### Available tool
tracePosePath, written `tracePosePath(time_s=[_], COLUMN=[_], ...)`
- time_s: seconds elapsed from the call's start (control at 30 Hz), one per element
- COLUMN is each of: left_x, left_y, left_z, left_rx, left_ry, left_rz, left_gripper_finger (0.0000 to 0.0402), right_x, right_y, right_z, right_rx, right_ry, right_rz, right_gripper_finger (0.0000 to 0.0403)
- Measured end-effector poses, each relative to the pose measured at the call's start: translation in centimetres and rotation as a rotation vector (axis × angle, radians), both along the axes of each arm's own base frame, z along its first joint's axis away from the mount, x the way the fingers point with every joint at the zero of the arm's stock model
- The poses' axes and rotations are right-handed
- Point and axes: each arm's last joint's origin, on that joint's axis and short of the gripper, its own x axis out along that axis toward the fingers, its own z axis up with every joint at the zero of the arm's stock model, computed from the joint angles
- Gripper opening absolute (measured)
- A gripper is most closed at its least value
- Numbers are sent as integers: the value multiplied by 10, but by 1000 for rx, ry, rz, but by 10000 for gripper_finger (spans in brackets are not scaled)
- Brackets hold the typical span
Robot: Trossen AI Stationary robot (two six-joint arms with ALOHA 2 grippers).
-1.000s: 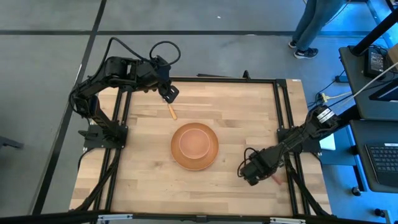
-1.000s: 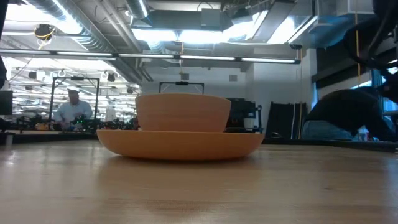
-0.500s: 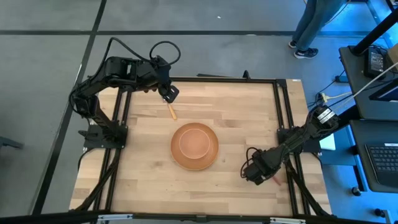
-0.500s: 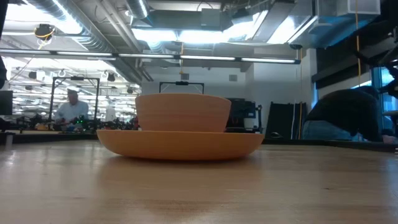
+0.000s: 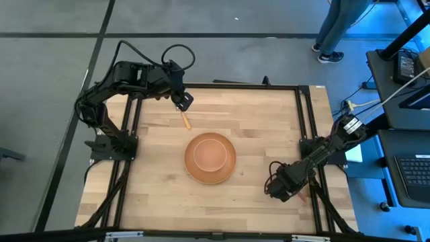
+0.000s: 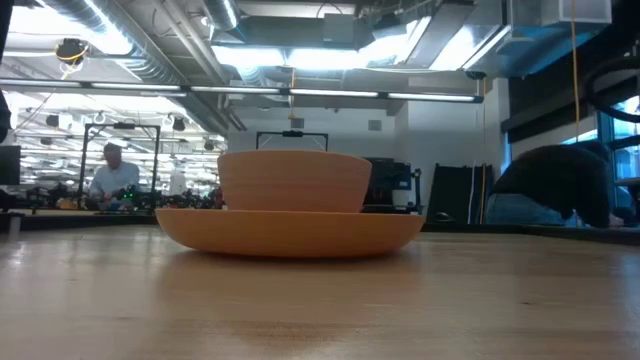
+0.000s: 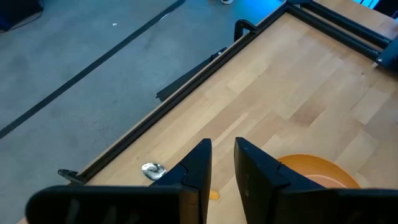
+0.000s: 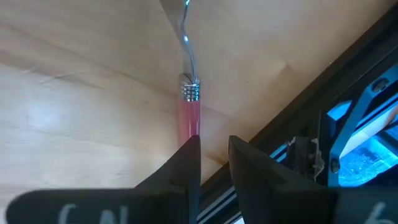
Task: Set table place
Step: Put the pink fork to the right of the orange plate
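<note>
An orange plate (image 5: 210, 179) lies at the middle of the plank table (image 5: 255, 121), with a pale-orange bowl (image 5: 210, 153) standing in it; both show in the low view (image 6: 290, 232) (image 6: 293, 180). A wooden-handled spoon (image 5: 185, 121) lies flat at the far left, its metal bowl (image 7: 152, 169) beside my left gripper (image 5: 183, 102), which hovers above it, slightly open. A red-handled fork (image 8: 189, 118) lies flat by the right frame rail (image 5: 301, 195). My right gripper (image 8: 213, 138) is slightly open, right over the handle's free end. My right gripper's one fingertip (image 8: 191, 146) covers the free end of the fork's red handle (image 8: 189, 127), coming along the handle. The fork lies flat on the table. I cannot tell whether the finger touches it.
Black frame rails (image 8: 292, 124) run along the table's right edge close beside the fork. A person (image 5: 336, 27) stands beyond the far right corner. A desk with a laptop (image 5: 411, 171) stands to the right of the table.
My right gripper has gone toward the table's right edge, closer to the fork.
</note>
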Motion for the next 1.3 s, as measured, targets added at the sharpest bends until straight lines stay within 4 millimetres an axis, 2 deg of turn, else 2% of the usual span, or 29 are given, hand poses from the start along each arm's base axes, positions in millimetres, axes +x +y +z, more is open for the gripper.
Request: tracePosePath(time_s=[0.63,1.3], left_x=[0,0], left_y=[0,0], left_z=[0,0], left_rx=[-1,-1], left_ry=[0,0], left_rz=[0,0], left_gripper_finger=[63,63], right_x=[7,8], right_y=[5,2], right_z=[1,0], right_rx=[45,-51], right_ry=[-66,-123], right_rz=[1,23], right_gripper_finger=[85,85])
